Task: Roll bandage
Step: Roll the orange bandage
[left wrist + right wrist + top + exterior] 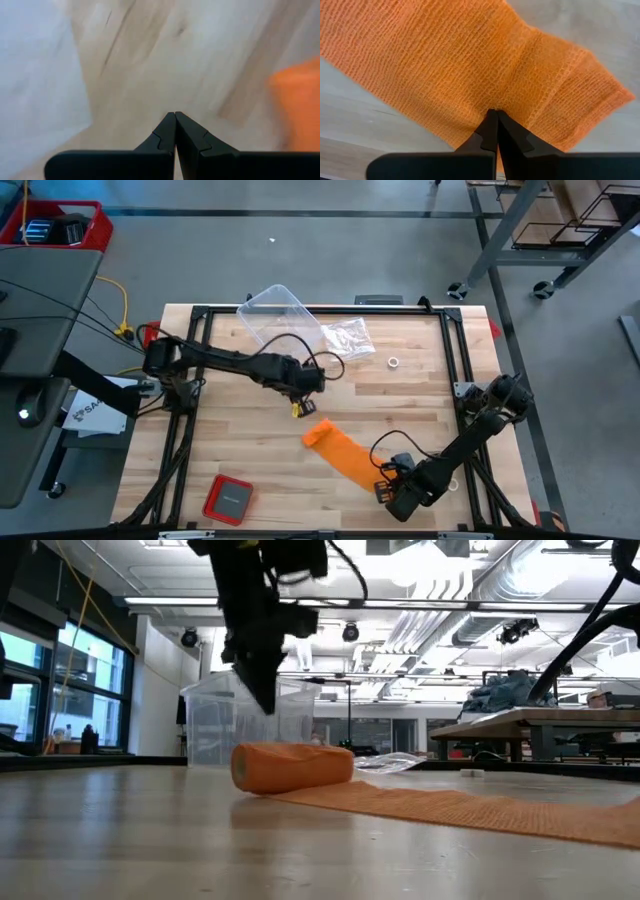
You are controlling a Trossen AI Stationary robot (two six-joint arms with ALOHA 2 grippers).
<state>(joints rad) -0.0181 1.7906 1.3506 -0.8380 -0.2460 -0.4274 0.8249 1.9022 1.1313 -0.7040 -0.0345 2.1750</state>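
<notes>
The orange bandage lies on the wooden table, partly rolled. Its compact roll (318,435) (290,766) rests on its side, and a flat strip (355,463) (470,808) runs from it toward the table's near right. My left gripper (298,402) (175,116) is shut and empty. It hangs well above the table, to the far-left of the roll, and also shows in the low view (264,700). My right gripper (383,483) (493,113) is shut, with its tips on the strip's free end. My right gripper presses its shut fingertips (490,125) down onto the flat strip near its free end (520,95). The fingers come from the table's near right, pointing almost straight down. The strip lies flat on the table, and a crease runs away from the tips.
A clear plastic container (275,310) and a crinkled clear bag (348,337) sit at the far middle of the table. A small white ring (394,363) lies near them. A red square case (228,498) sits at the near left. A black frame (452,340) borders the table.
</notes>
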